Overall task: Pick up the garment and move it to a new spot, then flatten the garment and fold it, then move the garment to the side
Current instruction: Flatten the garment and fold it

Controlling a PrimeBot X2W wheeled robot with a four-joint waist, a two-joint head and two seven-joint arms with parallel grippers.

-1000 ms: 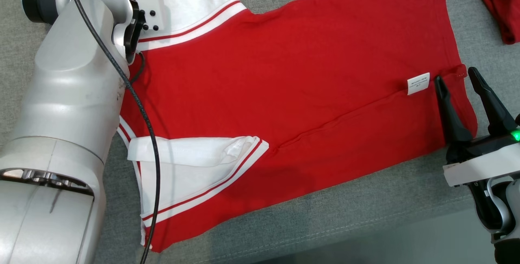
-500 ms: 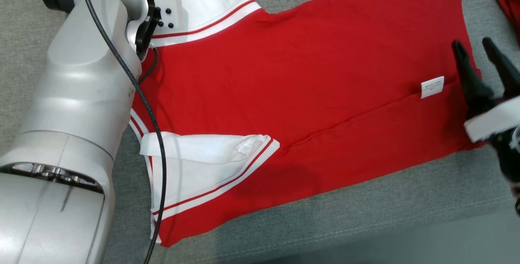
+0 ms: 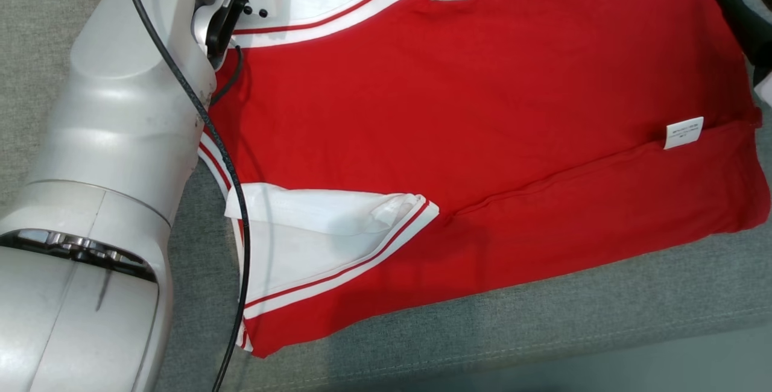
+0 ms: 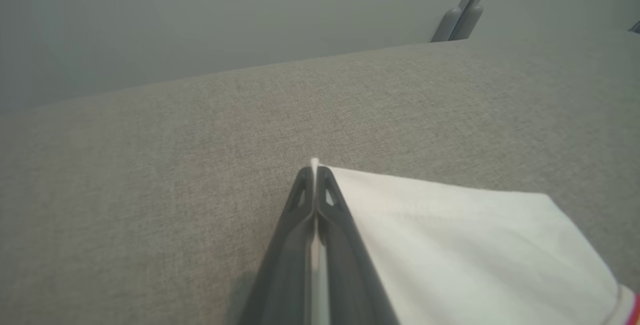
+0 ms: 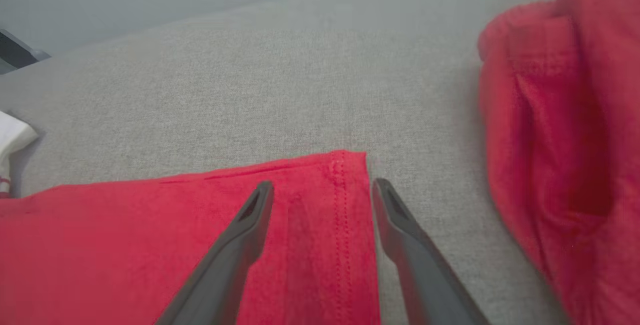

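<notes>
1. Garment (image 3: 482,139) position: it lies spread flat on the grey padded surface (image 3: 543,331). Its long axis runs from the white-sleeved end at the left gripper (image 4: 314,175) to the hem end at the right gripper (image 5: 322,190).
2. Left gripper: the jaws are pressed together on the edge of the white sleeve (image 4: 450,245). A thin strip of white fabric shows between the fingers, and the rest of the sleeve spreads out to the right of the jaws.
3. Right gripper: the jaws are spread wide and hold nothing. The hem corner (image 5: 350,165) lies just ahead of the fingertips, between them and closer to the right-hand finger.
4. Deciding relation: the right arm is the nearer one to the hem corner. Judgement: it needs to advance slightly, lower and close on the corner, so that both ends of the long axis are held.
5. Caution: a second red cloth (image 5: 560,140) lies to the right of the open jaws, apart from the hem. Drifting that way risks catching the wrong fabric.
</notes>
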